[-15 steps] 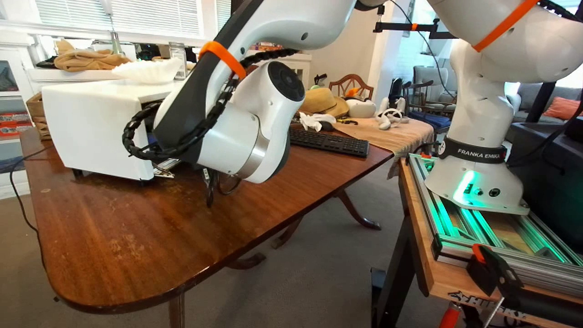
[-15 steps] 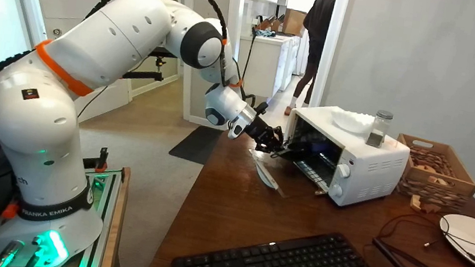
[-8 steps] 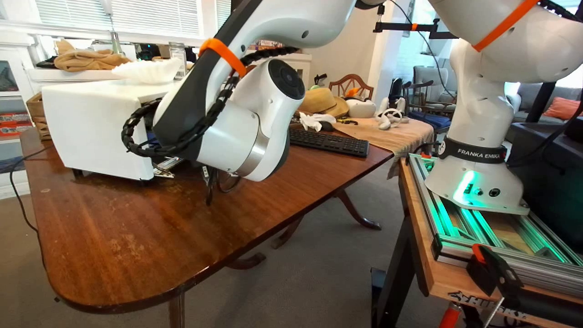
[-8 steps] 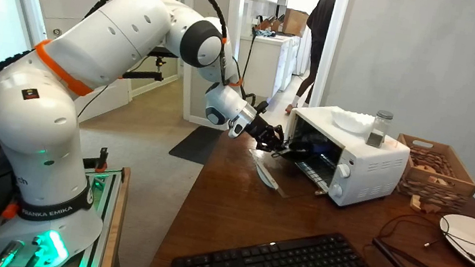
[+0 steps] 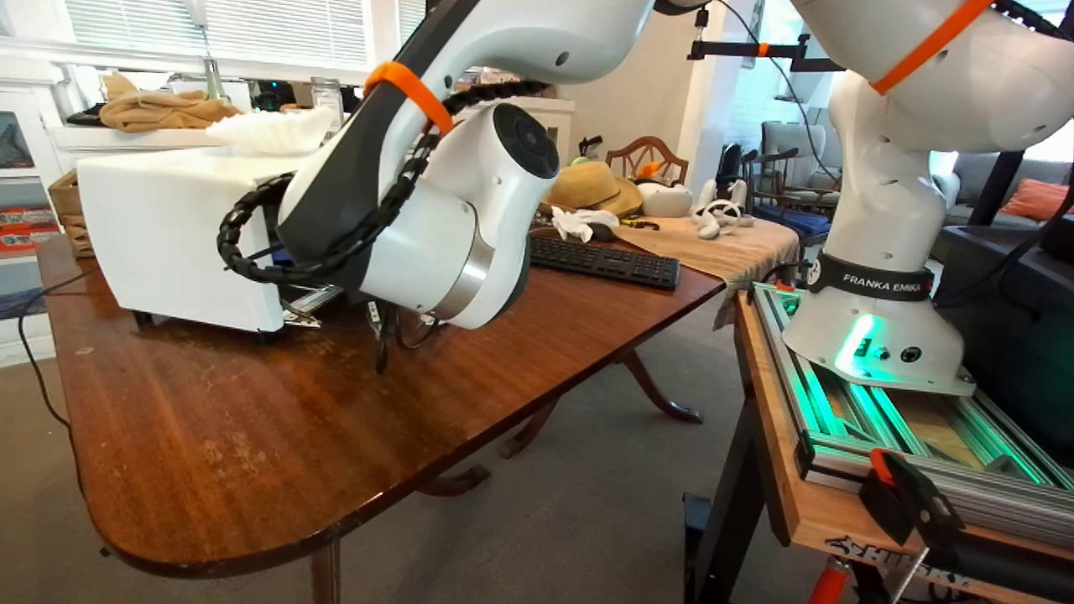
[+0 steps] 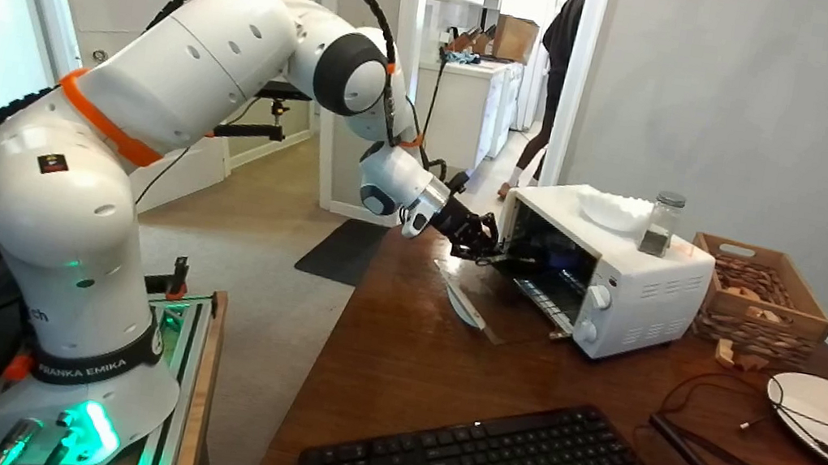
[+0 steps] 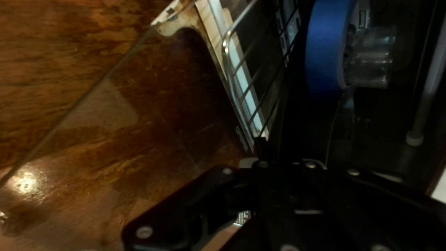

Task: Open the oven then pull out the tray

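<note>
Far left in an exterior view stands the arm, planted on its green-lit base, leaning right, arched high at the elbow, then sloping down over the table, and there at its low end, the gripper, angled down and right at the mouth of the oven! Jaws narrow, drawn close together, and they look clamped on the edge of the dark tray, though shadow makes that hard to swear to. Over to the wrist view: glass door lowered at left, wire rack next, then the tray at the oven's opening, and a blue tape roll farther right. Outside again, right of the gripper, the white oven sits on the table, shell and jar on top, basket just beside it, plate out at the far right.
</note>
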